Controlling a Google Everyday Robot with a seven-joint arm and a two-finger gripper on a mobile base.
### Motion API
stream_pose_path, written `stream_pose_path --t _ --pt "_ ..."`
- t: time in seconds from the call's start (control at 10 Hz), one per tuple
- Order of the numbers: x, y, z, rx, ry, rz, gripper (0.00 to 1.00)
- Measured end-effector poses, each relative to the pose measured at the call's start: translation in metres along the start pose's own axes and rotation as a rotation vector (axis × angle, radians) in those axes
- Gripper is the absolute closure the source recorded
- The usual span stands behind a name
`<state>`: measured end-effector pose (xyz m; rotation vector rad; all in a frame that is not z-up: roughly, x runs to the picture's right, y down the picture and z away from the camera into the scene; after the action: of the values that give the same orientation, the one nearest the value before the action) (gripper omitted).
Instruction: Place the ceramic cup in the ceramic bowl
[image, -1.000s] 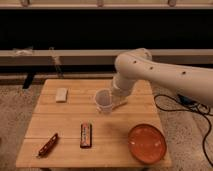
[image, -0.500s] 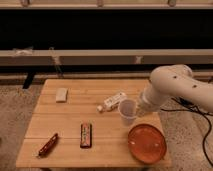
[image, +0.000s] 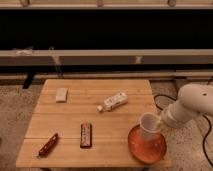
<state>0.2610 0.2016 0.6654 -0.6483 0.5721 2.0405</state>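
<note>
A slatted wooden table (image: 75, 120) on speckled flooring holds a white bottle (image: 113, 101), a dark bar (image: 86, 135), a red packet (image: 47, 145) and a pale block (image: 61, 94), while at lower right the gripper (image: 156, 125), fingers opening, releases the ceramic cup (image: 148, 126) in the ceramic bowl (image: 146, 145).

A white bottle (image: 113, 102) is laid on its side near the middle of the wooden tabletop (image: 75, 120). A pale block (image: 61, 94) is seen toward the far left corner. A dark bar (image: 86, 135) and a red wrapped snack (image: 47, 145) are placed near the front edge, apart from each other. The gripper (image: 158, 123) is positioned over the tabletop's right front corner.
</note>
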Motion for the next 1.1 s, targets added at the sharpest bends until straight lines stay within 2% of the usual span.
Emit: stream_pose_path --t 0.3,0.4,0.6,0.8,1.0,1.1 --pt "-0.010 -0.012 0.036 0.022 0.047 0.028 0.24" --pt "-0.011 -0.014 0.040 0.029 0.062 0.028 0.20" --pt "-0.012 -0.012 0.046 0.036 0.088 0.016 0.20" --pt "-0.010 -0.010 0.044 0.016 0.091 -0.007 0.20" --pt "-0.006 -0.002 0.029 -0.022 0.066 -0.043 0.20" --pt "-0.003 0.007 0.016 -0.037 0.040 -0.077 0.20"
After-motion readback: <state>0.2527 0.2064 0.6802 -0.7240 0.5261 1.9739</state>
